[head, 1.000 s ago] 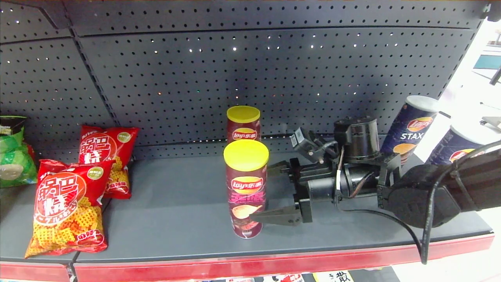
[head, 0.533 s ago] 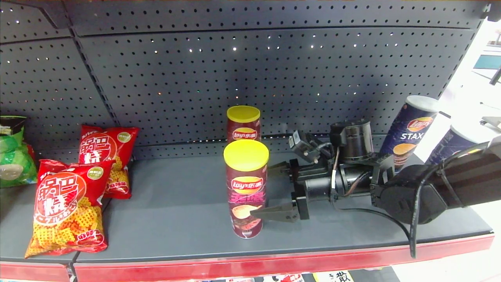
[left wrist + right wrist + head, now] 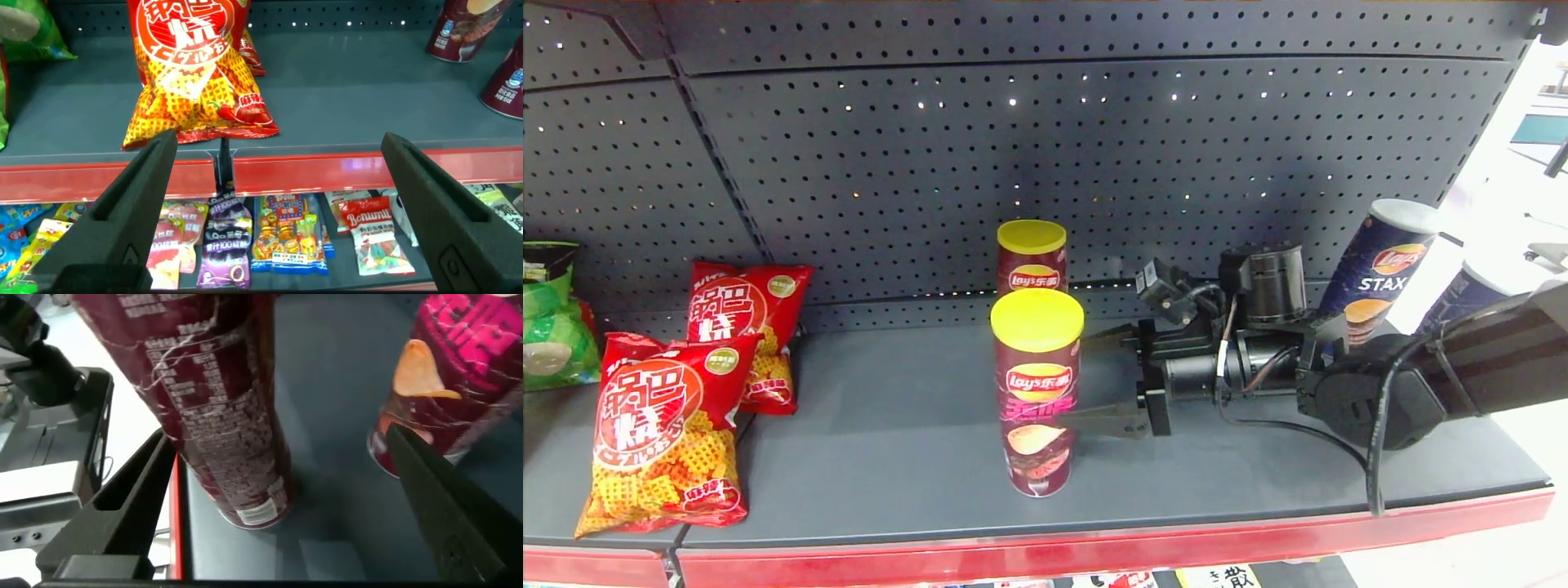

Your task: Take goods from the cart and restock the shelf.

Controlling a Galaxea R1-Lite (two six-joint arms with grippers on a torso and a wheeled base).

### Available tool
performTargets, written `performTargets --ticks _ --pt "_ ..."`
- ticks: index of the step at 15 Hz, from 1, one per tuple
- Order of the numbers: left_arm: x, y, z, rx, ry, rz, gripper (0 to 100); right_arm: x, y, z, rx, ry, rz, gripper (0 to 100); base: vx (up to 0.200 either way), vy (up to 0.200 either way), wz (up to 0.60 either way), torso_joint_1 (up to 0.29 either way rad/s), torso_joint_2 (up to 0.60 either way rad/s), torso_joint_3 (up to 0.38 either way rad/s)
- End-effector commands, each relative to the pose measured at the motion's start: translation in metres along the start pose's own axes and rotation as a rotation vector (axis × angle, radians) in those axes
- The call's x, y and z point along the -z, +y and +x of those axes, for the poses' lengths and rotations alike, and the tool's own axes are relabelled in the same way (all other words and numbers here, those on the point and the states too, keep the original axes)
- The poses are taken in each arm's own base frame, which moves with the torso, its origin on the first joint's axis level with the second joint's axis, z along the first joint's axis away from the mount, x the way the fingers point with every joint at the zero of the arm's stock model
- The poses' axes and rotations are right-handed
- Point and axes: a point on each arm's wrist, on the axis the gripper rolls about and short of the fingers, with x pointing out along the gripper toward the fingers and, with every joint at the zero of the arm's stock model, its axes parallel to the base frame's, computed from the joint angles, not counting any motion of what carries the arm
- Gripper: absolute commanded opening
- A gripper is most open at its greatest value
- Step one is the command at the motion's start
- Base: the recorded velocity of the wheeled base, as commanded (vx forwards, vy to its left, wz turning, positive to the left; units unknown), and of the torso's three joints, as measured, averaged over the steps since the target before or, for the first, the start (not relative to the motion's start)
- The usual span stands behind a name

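Behind the front can (image 3: pixel 1036 392), lower half of the rear can (image 3: pixel 1031 261) hidden.

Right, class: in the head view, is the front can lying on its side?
No, the front can stands upright on the shelf.

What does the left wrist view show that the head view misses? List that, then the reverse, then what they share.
Left wrist view alone: the open left tool and colourful sweet packets on the level below. Head view alone: the open right tool beside the front cylindrical maroon crisp can, yellow lids, tall navy crisp cans. Shared: maroon can bodies, the front red bag of lattice crisps, grey shelf board, its red front lip.
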Motion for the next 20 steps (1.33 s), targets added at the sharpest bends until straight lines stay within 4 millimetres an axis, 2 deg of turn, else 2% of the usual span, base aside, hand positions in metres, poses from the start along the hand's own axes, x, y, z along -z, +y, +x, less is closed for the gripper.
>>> performTargets --ticks 1,8,12,15,18,19,20 --pt "0.000 0.000 0.000 0.000 0.002 0.000 100 0.000 -0.002 -0.002 0.006 0.000 0.000 100 0.000 0.000 0.00 0.000 0.00 0.000" --pt "0.000 0.000 0.000 0.000 0.002 0.000 100 -0.004 0.002 -0.008 0.012 -0.007 -0.007 100 0.000 0.000 0.00 0.000 0.00 0.000" --pt "0.000 0.000 0.000 0.000 0.002 0.000 100 -0.009 0.013 -0.018 0.012 -0.015 -0.014 100 0.000 0.000 0.00 0.000 0.00 0.000" --pt "0.000 0.000 0.000 0.000 0.000 0.000 100 -0.023 0.032 -0.040 0.024 -0.041 -0.044 100 0.000 0.000 0.00 0.000 0.00 0.000" --pt "0.000 0.000 0.000 0.000 0.000 0.000 100 -0.044 0.064 -0.075 0.050 -0.096 -0.098 100 0.000 0.000 0.00 0.000 0.00 0.000" --pt "0.000 0.000 0.000 0.000 0.002 0.000 100 -0.046 0.077 -0.091 0.067 -0.111 -0.113 100 0.000 0.000 0.00 0.000 0.00 0.000" --pt "0.000 0.000 0.000 0.000 0.002 0.000 100 -0.045 0.085 -0.099 0.076 -0.115 -0.116 100 0.000 0.000 0.00 0.000 0.00 0.000"
